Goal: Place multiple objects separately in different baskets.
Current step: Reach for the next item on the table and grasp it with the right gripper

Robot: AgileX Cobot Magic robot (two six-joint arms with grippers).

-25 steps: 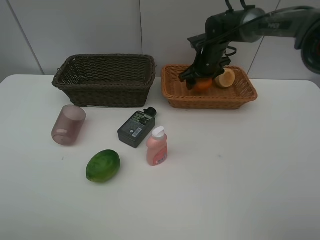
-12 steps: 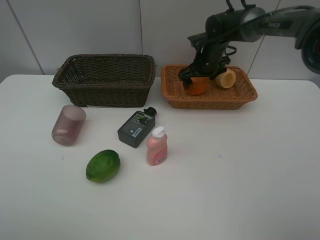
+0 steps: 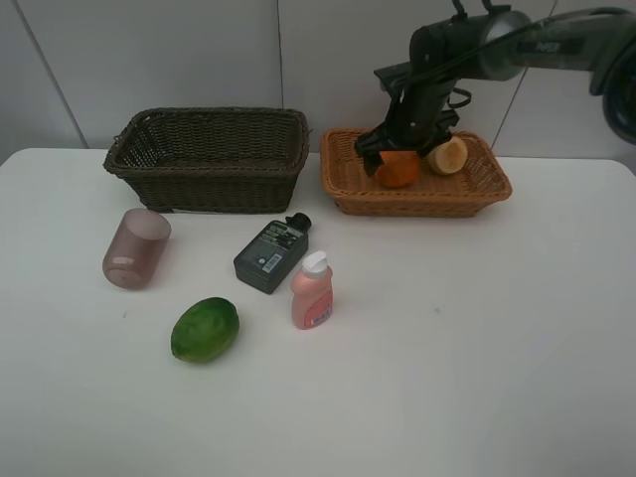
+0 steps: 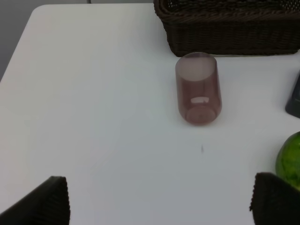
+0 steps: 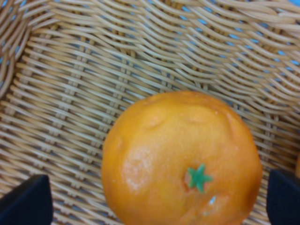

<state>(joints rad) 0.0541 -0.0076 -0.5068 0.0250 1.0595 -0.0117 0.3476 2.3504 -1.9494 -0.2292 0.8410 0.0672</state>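
Looking down through the right wrist camera, I see the orange (image 5: 183, 159) sitting on the weave of the orange-tan basket (image 3: 417, 204). It lies directly under the right hand (image 3: 397, 154). The two dark fingertips (image 5: 26, 201) stand wide apart on either side of the fruit and do not press on it. From the high camera the hand hangs just over the orange, inside the basket's left half.

That basket also holds a peach-coloured round fruit (image 3: 449, 156), beside the orange towards the basket's right end. I cannot tell whether the two fruits touch. The dark brown basket (image 3: 209, 184) stands just left of the orange-tan basket.

On the table (image 3: 497, 348), in front of the orange-tan basket and to its left, lie the other four things. The flat dark-green bottle (image 3: 271, 255) is nearest to it, with the pink white-capped bottle (image 3: 312, 291) upright just beyond. The green oval fruit (image 3: 205, 329) and the purple cup (image 4: 198, 89), which lies on its side, are farther off.

The left hand (image 4: 161, 201) has its fingers spread wide over bare table, well away from the orange-tan basket, with the cup ahead of it.

A second ago the right hand was clamped on the orange. Since then it has let go, and the orange has settled slightly towards the other fruit. Everything outside the orange-tan basket lies where it did.
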